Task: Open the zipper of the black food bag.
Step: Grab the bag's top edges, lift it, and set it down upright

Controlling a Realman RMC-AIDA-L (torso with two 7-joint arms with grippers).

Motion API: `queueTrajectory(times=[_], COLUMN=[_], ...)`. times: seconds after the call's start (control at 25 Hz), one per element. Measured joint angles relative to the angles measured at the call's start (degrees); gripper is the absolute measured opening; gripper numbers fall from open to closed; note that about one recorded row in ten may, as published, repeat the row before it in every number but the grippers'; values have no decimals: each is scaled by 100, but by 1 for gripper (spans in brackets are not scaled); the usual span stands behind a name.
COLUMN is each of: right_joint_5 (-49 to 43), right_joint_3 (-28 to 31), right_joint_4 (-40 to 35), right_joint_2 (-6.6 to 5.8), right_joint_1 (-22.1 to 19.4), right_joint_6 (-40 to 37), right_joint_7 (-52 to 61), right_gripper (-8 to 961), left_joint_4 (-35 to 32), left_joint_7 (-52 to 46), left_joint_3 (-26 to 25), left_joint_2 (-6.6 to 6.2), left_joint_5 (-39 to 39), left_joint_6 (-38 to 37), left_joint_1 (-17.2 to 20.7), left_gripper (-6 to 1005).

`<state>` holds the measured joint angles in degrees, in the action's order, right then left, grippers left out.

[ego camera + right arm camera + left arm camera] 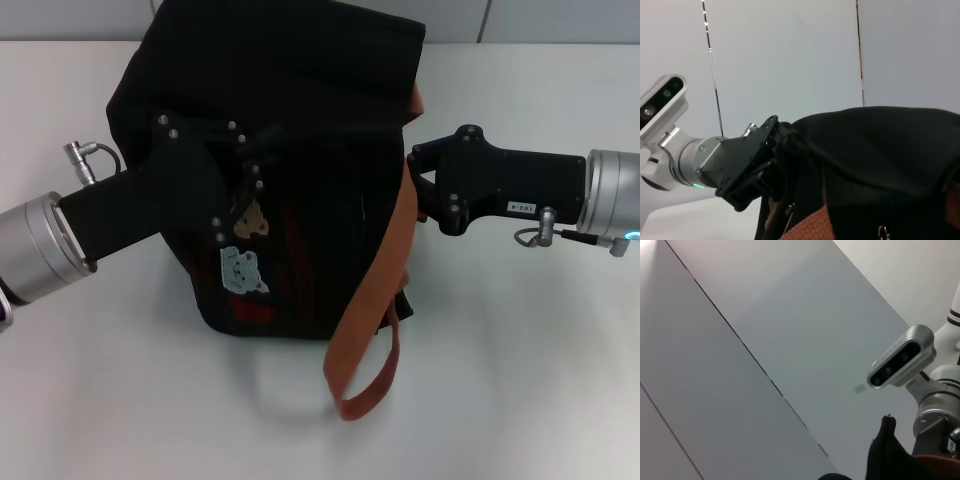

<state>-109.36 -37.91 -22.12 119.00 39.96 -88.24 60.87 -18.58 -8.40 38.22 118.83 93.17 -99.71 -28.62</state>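
Observation:
The black food bag stands in the middle of the white table, its tan bear patch and white patch facing me. An orange-brown strap handle hangs down its right side onto the table. My left gripper lies against the bag's upper left front, black on black. My right gripper touches the bag's right edge by the strap. In the right wrist view the bag bulges beside the left gripper, and a small silvery piece, likely the zipper pull, hangs low.
The white table stretches around the bag, with a grey wall behind. The left wrist view shows mostly wall panels, a bit of black fabric and the right arm's wrist camera.

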Motion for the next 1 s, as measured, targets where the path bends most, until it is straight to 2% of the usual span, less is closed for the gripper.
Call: queueTrajectory(times=[0.32, 0.52, 1.0], right_joint_5=[-73, -514, -1157], right_joint_3=[-6, -11, -24], right_joint_4=[-180, -229, -174], right_joint_2=[-42, -83, -124], right_joint_1=[2, 31, 35], right_joint_6=[117, 463, 672], right_joint_7=[890, 1389, 1694], right_gripper=[2, 2, 0], left_joint_4=[12, 13, -60], left_joint_7=[31, 32, -23], left_joint_3=[-44, -65, -147], left_joint_2=[0, -9, -44], left_joint_5=[-8, -53, -502], left_joint_6=[-22, -80, -142], left_joint_1=[25, 57, 213], left_gripper=[70, 70, 70])
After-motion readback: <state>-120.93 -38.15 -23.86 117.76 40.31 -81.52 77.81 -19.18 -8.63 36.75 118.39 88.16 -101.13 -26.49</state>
